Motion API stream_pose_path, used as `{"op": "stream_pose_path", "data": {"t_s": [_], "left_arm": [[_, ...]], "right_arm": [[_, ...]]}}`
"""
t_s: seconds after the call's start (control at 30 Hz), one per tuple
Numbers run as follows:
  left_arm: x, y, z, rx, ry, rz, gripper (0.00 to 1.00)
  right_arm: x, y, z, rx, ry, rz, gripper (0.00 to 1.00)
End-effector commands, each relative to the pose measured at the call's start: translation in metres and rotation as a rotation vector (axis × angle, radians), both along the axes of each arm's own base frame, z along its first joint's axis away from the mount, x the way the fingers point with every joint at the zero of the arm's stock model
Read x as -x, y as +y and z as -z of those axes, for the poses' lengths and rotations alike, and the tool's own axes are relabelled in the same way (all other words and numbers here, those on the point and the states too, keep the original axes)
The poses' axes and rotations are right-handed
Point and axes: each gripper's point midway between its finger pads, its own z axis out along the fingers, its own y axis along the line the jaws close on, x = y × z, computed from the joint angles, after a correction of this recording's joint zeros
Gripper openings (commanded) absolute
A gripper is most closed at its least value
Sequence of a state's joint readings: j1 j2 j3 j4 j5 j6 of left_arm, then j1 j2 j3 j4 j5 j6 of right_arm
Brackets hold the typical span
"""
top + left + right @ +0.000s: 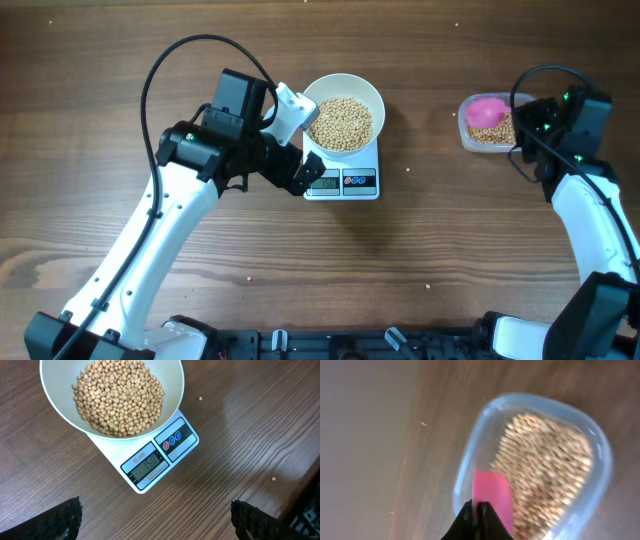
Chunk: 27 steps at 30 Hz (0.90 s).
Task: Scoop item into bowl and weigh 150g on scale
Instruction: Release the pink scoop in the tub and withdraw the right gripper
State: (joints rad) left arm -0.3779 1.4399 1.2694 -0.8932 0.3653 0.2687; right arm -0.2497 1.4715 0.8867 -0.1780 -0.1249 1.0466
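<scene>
Round white bowl (57,390) of tan beans (120,395) on white square scale (112,452); left hand (157,522) released, right hand (477,515) clenching pink plastic scoop (492,491).

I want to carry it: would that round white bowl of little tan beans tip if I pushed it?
Probably not: the round white bowl is wide and weighted by small tan beans. It might slide off the white square scale, which it overhangs. Spilled beans might roll.
</scene>
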Motion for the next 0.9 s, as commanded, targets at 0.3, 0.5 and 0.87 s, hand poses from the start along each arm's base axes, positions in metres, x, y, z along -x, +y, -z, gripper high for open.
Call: {"op": "stream_pose_path", "data": {"t_s": [0.3, 0.5, 0.87], "left_arm": [[-0.001, -0.002, -0.005, 0.008, -0.019, 0.018, 1.0], [-0.001, -0.002, -0.005, 0.008, -0.019, 0.018, 1.0], [-0.001, -0.002, -0.005, 0.008, -0.019, 0.018, 1.0]], "right_arm": [[0.014, -0.004, -0.026, 0.092, -0.017, -0.003, 0.58], [0.074, -0.009, -0.044, 0.2, 0.105, 0.016, 0.88], [0.074, 0.108, -0.084, 0.427, -0.043, -0.731, 0.89]]}}
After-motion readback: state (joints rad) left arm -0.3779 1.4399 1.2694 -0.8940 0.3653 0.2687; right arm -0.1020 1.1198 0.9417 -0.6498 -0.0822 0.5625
